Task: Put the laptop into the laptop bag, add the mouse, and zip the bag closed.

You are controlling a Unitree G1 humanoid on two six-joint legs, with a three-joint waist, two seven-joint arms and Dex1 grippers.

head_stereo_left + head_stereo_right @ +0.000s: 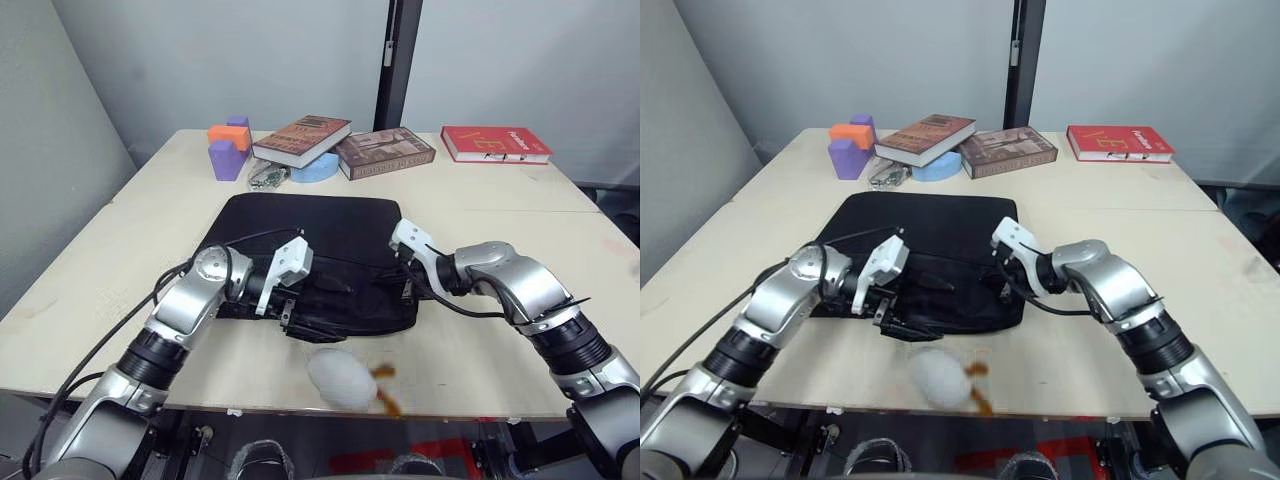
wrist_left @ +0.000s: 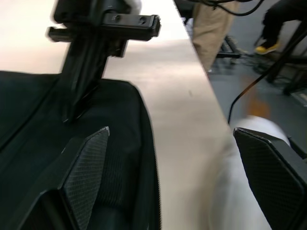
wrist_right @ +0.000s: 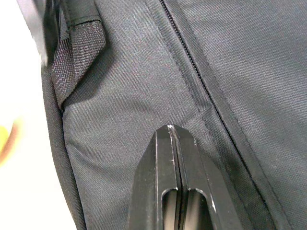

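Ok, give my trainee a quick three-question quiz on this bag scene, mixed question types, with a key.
1. True or false: the right gripper has its fingers pressed together over the laptop bag.
2. Multiple choice: the fluffy white toy lies (A) on the bag, (B) on the table by its near edge, in front of the bag, (C) beside the red book.
3. What state are the left gripper fingers in?

Key: 1 true; 2 B; 3 open, one finger over the bag, the other over the table edge.

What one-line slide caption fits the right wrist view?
Right gripper, fingers shut, rests on the black laptop bag beside its zip line.
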